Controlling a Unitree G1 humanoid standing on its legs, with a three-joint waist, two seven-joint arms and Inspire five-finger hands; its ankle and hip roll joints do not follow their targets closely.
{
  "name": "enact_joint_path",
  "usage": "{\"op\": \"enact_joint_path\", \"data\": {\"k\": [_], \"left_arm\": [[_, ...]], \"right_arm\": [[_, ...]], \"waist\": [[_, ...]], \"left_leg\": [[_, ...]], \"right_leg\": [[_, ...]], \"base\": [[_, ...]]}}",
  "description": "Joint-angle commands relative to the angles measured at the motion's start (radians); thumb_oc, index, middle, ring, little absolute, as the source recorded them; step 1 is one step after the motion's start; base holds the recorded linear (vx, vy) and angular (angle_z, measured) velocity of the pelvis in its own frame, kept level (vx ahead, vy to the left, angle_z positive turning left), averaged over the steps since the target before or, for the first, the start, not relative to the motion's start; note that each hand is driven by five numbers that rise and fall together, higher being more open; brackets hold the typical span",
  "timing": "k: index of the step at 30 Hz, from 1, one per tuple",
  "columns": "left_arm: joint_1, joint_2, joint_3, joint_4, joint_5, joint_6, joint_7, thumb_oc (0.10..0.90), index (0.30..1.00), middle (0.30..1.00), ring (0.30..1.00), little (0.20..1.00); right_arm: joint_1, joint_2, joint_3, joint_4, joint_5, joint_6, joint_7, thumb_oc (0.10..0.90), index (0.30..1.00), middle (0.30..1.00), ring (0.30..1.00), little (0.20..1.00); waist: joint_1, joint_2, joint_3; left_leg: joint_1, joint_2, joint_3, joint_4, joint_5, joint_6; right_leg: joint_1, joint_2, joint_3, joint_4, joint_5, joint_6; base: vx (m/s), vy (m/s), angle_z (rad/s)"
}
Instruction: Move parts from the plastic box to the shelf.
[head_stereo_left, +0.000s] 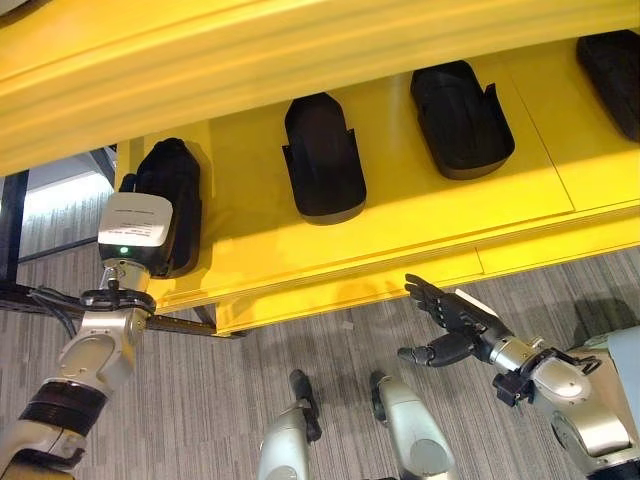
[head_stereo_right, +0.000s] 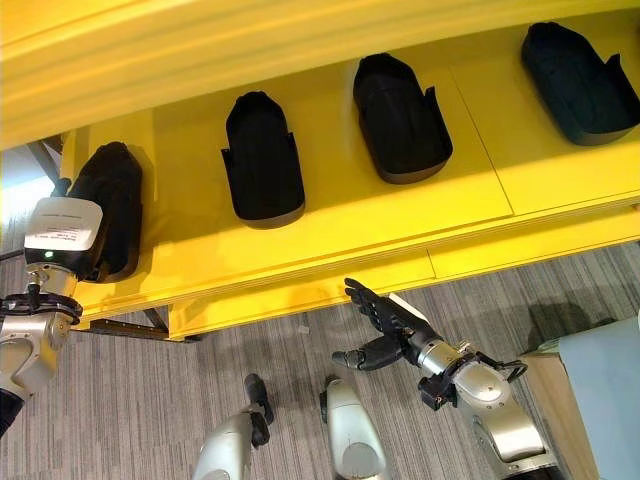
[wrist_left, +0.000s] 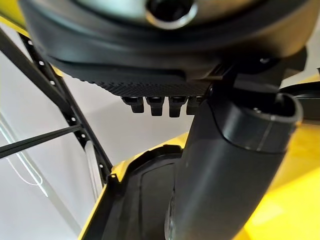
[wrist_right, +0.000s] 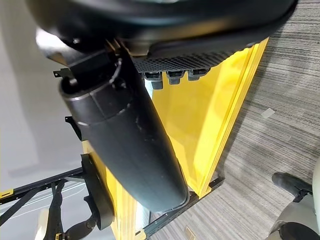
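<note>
Several black moulded parts lie in a row on the yellow shelf (head_stereo_left: 440, 215): the leftmost part (head_stereo_left: 178, 190), a second part (head_stereo_left: 322, 155), a third part (head_stereo_left: 460, 118) and one at the far right (head_stereo_left: 612, 70). My left arm reaches up to the leftmost part, and its white wrist module (head_stereo_left: 135, 230) covers the hand. Close up, the left hand's thumb (wrist_left: 225, 170) lies straight above that part (wrist_left: 140, 200), not curled round it. My right hand (head_stereo_left: 455, 320) hangs open below the shelf's front edge, over the carpet, holding nothing.
A higher yellow shelf board (head_stereo_left: 250, 60) overhangs the parts. A black metal frame (head_stereo_left: 30, 295) carries the shelf at its left end. Grey carpet (head_stereo_left: 300, 340) lies below. A pale blue surface with a wooden edge (head_stereo_right: 605, 390) stands at the lower right.
</note>
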Motion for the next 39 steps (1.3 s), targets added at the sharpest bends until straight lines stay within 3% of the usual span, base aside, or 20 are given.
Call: {"op": "enact_joint_path", "data": {"k": [1,7,12,19,24,28,32,35,39], "left_arm": [[-0.073,0.074,0.041,-0.013,0.022,0.057,0.009,0.900,1.000,1.000,1.000,1.000],[0.007,0.053,0.097,0.003,0.019,0.094,-0.022,0.900,1.000,1.000,1.000,1.000],[0.074,0.037,0.166,-0.016,-0.049,0.150,0.013,0.900,1.000,1.000,1.000,1.000],[0.130,0.047,0.233,-0.016,-0.076,0.127,-0.067,0.900,1.000,1.000,1.000,1.000],[0.165,0.039,0.280,-0.031,-0.168,0.142,0.003,0.900,1.000,1.000,1.000,1.000],[0.151,0.024,0.310,-0.030,-0.233,0.114,0.036,0.900,1.000,1.000,1.000,1.000],[0.134,0.006,0.321,-0.035,-0.232,0.108,0.036,0.900,1.000,1.000,1.000,1.000],[0.109,-0.001,0.313,-0.039,-0.226,0.058,0.067,0.900,1.000,1.000,1.000,1.000],[0.093,0.013,0.308,-0.040,-0.179,0.045,0.025,0.900,1.000,1.000,1.000,1.000]], "right_arm": [[-0.074,-0.001,0.007,-0.063,0.071,-0.072,0.021,0.900,1.000,1.000,1.000,1.000],[-0.055,0.005,-0.008,-0.070,0.057,-0.075,0.019,0.900,1.000,1.000,1.000,1.000],[-0.040,0.000,-0.026,-0.080,0.058,-0.074,0.032,0.900,1.000,1.000,1.000,1.000],[-0.029,-0.005,-0.040,-0.091,0.053,-0.066,0.038,0.900,1.000,1.000,1.000,1.000],[-0.023,-0.008,-0.051,-0.103,0.052,-0.051,0.041,0.900,1.000,1.000,1.000,1.000],[-0.015,-0.002,-0.047,-0.106,0.048,-0.053,0.036,0.900,1.000,1.000,1.000,1.000],[-0.015,0.009,-0.040,-0.101,0.044,-0.059,0.034,0.900,1.000,1.000,1.000,1.000],[-0.017,0.011,-0.034,-0.105,0.051,-0.056,0.023,0.900,1.000,1.000,1.000,1.000],[-0.018,0.018,-0.034,-0.098,0.049,-0.065,0.027,0.900,1.000,1.000,1.000,1.000]], "waist": [[-0.032,-0.018,-0.063],[-0.031,-0.012,-0.061],[-0.026,-0.002,-0.062],[-0.020,0.005,-0.062],[-0.014,0.010,-0.064],[-0.014,0.005,-0.068],[-0.012,-0.002,-0.070],[-0.012,-0.009,-0.067],[-0.014,-0.011,-0.065]], "left_leg": [[-0.002,0.006,-0.035,0.093,-0.106,0.039],[0.002,0.005,-0.036,0.088,-0.104,0.038],[0.007,0.000,-0.039,0.086,-0.101,0.039],[0.008,-0.001,-0.041,0.079,-0.098,0.037],[0.008,-0.005,-0.044,0.075,-0.095,0.037],[0.008,-0.005,-0.043,0.074,-0.095,0.038],[0.004,-0.004,-0.045,0.076,-0.095,0.038],[0.001,-0.001,-0.045,0.080,-0.096,0.038],[-0.001,-0.001,-0.045,0.079,-0.096,0.038]], "right_leg": [[0.026,-0.072,-0.077,-0.037,0.032,0.033],[0.023,-0.072,-0.072,-0.036,0.031,0.034],[0.026,-0.078,-0.072,-0.034,0.025,0.031],[0.021,-0.081,-0.074,-0.030,0.021,0.031],[0.021,-0.084,-0.076,-0.029,0.017,0.029],[0.023,-0.083,-0.075,-0.031,0.016,0.028],[0.020,-0.081,-0.078,-0.031,0.018,0.028],[0.019,-0.078,-0.078,-0.029,0.019,0.027],[0.015,-0.075,-0.076,-0.030,0.023,0.029]], "base": [[0.00,0.000,0.00],[0.00,0.013,-0.02],[0.00,0.016,-0.02],[0.00,0.000,0.00],[0.00,0.000,0.00],[0.01,0.006,0.00],[0.00,-0.018,0.00],[0.00,-0.040,0.02],[0.00,-0.008,0.00]]}}
